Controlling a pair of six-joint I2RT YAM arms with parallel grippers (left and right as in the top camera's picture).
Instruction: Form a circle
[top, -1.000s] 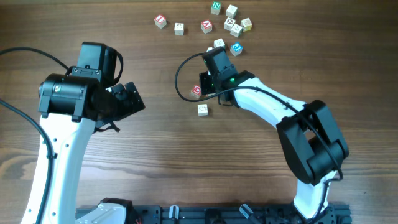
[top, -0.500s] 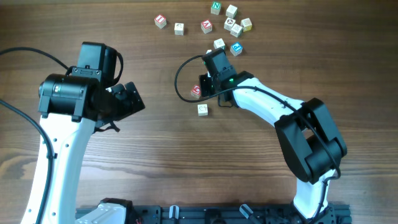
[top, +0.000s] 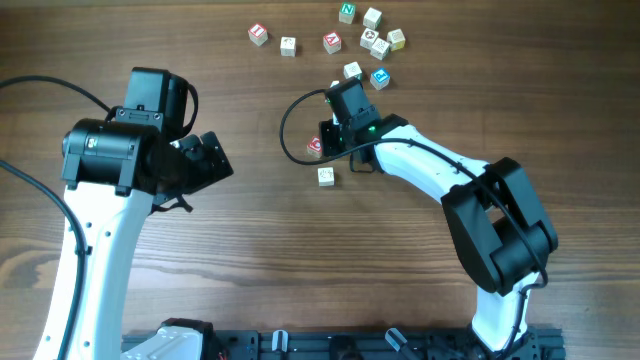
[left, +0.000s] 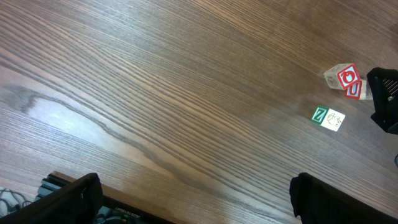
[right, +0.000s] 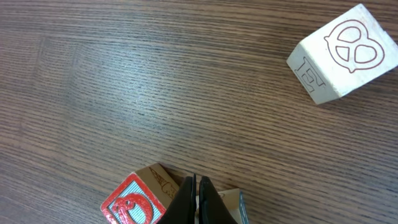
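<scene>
Where right tool (right: 196, 186) sits, cluster (top: 325, 176) runs near-to-far

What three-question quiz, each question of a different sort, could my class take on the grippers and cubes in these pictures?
1. True or false: the right gripper is shut.
2. In the right wrist view, which cube lies right beside its fingertips? A the red-faced cube; B the pretzel cube; C none.
3. Fill in: the left gripper stands ____, holding nothing.
Key: 1 true; 2 A; 3 open.
</scene>
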